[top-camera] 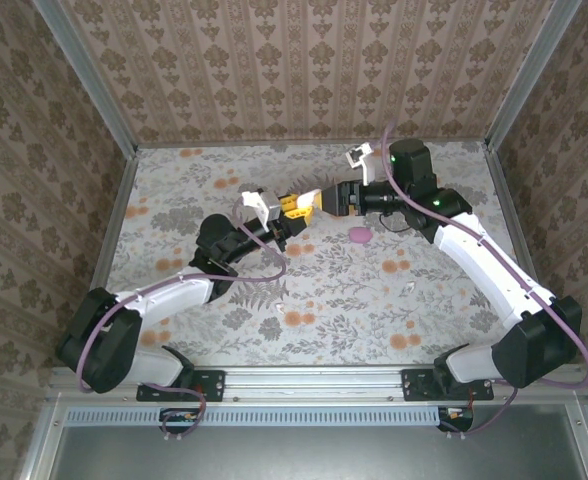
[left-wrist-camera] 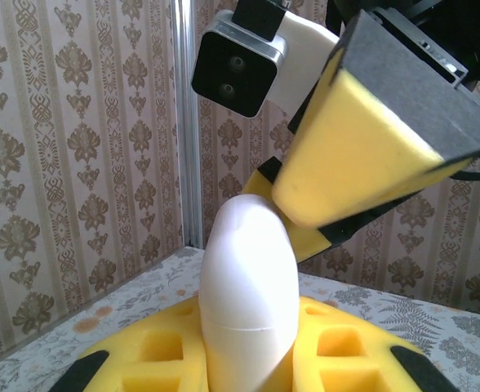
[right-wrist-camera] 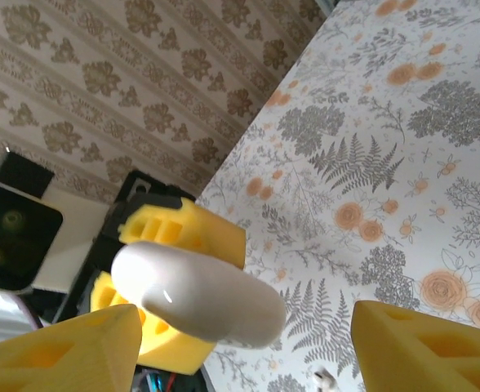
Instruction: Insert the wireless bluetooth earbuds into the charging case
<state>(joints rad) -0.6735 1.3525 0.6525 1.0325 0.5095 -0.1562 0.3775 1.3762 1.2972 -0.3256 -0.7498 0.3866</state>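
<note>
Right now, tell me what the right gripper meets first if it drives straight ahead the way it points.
Most likely the white case held in the left gripper. It sits just ahead of the right gripper, in line with the gap between its open fingers. Depth is hard to judge.

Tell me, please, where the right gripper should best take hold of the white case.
Probably the white case's free rounded end above its seam, approached from opposite the left gripper, which clamps the lower half and leaves that end exposed.
</note>
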